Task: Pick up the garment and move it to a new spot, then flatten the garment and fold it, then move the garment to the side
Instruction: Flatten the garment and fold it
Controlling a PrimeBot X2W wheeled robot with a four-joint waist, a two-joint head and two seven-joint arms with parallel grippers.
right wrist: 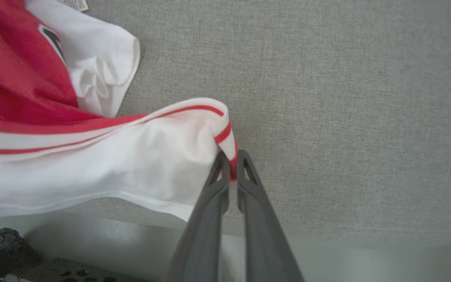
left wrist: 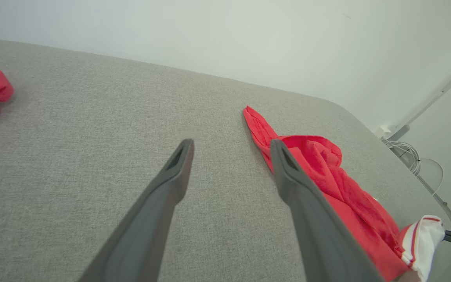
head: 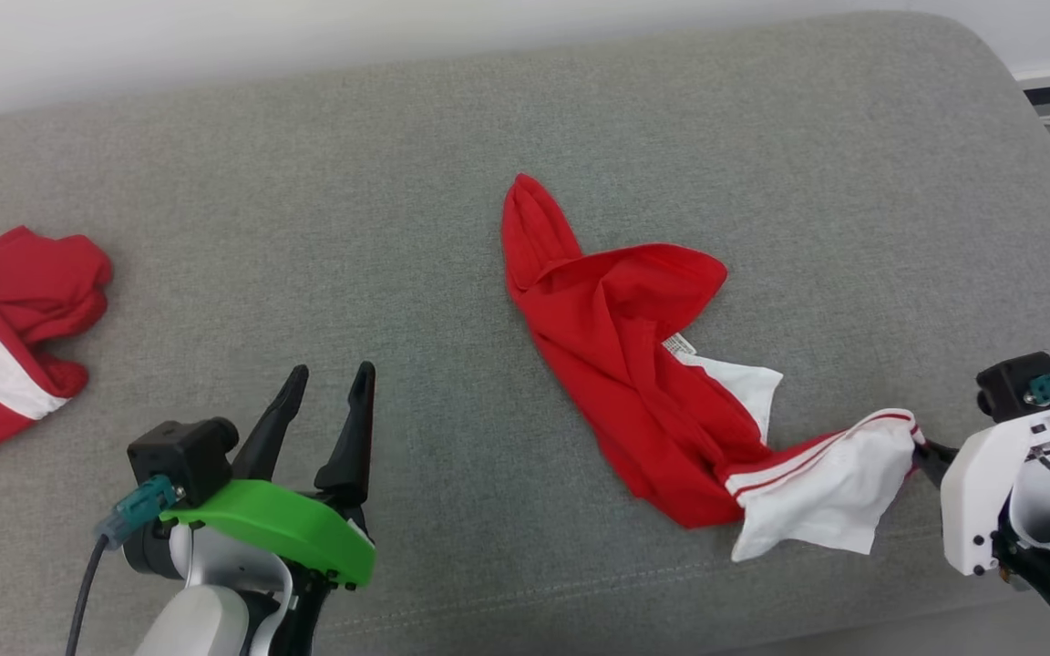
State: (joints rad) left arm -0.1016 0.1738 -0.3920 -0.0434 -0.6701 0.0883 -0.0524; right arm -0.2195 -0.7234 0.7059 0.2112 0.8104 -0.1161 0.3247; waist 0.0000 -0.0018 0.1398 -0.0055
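No text can be read: the tag [head: 680,345] in the garment [head: 616,364] bears print too small to make out.

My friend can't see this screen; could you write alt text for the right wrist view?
The right gripper, two long dark fingers, is shut on the red-trimmed edge of a crumpled red and white cloth garment. The garment lies to the view's left on a grey woven fabric cushion.
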